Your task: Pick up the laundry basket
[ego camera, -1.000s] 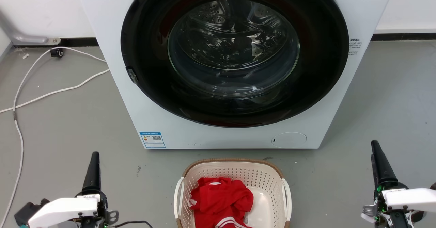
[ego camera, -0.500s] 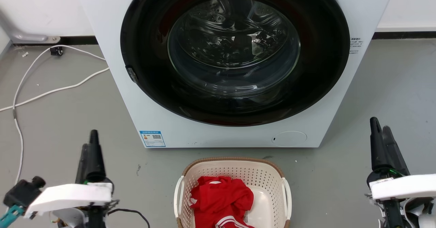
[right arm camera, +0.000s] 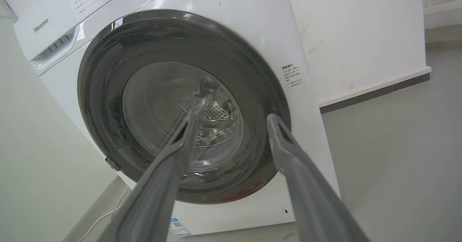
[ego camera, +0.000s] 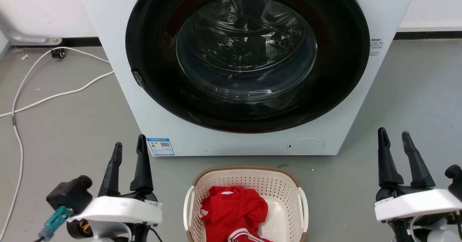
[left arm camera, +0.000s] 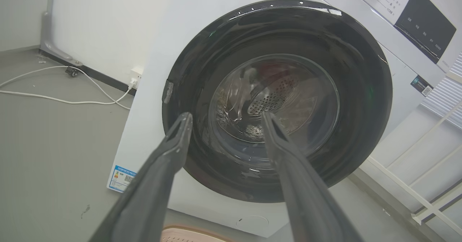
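Head view: jaws on both arms stand apart and empty. The left gripper (ego camera: 129, 141) is at the lower left and the right gripper (ego camera: 392, 132) at the lower right, both with fingers pointing up toward the washing machine (ego camera: 119, 72). Each sits well out to its own side of the laundry basket (ego camera: 249, 170); neither touches it.

The basket is on the grey floor (ego camera: 72, 133), just in front of the machine's door (ego camera: 249, 54) and centred between the arms. Its near end is cut off by the frame bottom. White grips on the two sides: left handle (ego camera: 186, 207), right handle (ego camera: 305, 209). A red garment (ego camera: 234, 209) lies inside, bunched toward the left half. A white cable (ego camera: 54, 97) crosses the floor far left, well apart.

Wrist views: both look along spread fingers at the machine door, not down at the basket. A sliver of rim shows at the bottom edge of the left one.

Judgement: this is the reach; the grasp is not yet begun. To do it well:
- Tip both wrists down and bring the arms inward together.
- Seat each pair of fingers around its own handle.
- Close evenly and lift level.

The load sits left, so expect a slight dip that side. Keep the rim off the machine front.
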Robot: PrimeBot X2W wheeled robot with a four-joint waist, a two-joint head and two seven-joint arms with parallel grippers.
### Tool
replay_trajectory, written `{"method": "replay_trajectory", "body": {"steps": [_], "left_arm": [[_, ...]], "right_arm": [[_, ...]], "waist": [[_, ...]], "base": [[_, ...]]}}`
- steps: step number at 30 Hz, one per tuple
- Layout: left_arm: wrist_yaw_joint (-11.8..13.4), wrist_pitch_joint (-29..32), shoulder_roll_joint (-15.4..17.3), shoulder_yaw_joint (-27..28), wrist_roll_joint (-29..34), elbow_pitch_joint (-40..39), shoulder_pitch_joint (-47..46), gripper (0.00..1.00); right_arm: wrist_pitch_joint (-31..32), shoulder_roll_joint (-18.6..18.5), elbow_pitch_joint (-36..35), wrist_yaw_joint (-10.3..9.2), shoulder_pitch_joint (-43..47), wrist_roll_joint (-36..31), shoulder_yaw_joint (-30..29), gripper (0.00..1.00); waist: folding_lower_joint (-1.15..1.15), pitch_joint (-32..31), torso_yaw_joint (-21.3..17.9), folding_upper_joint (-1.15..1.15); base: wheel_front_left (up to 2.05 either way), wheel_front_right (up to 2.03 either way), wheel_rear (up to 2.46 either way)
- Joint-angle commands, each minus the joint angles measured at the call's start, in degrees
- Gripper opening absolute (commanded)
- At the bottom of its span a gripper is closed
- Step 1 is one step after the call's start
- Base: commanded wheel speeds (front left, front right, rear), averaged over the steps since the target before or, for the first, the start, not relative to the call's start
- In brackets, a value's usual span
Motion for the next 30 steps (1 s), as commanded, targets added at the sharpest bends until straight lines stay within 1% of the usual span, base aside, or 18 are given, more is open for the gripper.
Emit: {"method": "replay_trajectory", "body": {"steps": [1, 11, 19, 26, 30], "left_arm": [[0.3, -0.4, 0.7, -0.5, 1.6, -1.1, 0.1, 1.00], [5.0, -2.0, 5.1, -7.9, 9.6, -0.9, 0.0, 1.00], [8.7, -3.1, 8.5, -13.4, 14.3, 0.1, -0.8, 1.00], [12.3, -4.1, 10.4, -17.7, 17.6, 1.1, -1.1, 1.00], [13.1, -4.5, 11.1, -19.5, 18.8, 2.1, -1.4, 1.00]], "right_arm": [[-0.4, -0.1, -0.7, 0.00, 0.0, -1.6, 0.1, 1.00], [-2.0, -0.1, 0.8, 0.00, 0.8, -9.8, 0.9, 1.00], [-3.1, -0.1, 1.6, 0.00, 1.2, -13.5, 1.0, 1.00], [-4.0, -0.1, 2.4, 0.00, 1.8, -18.5, 1.0, 1.00], [-4.5, -0.1, 2.7, 0.00, 1.8, -20.6, 0.9, 1.00]], "waist": [[0.00, 0.0, 0.0, 0.00], [0.00, 0.0, -0.2, 0.00], [0.00, 0.0, -0.3, 0.00], [0.00, 0.1, -0.3, 0.00], [0.00, 0.4, -0.2, 0.00]], "base": [[0.00, 0.00, 0.00], [0.00, 0.00, 0.00], [0.00, 0.00, 0.00], [0.00, 0.00, 0.00], [0.00, 0.00, 0.00]]}}
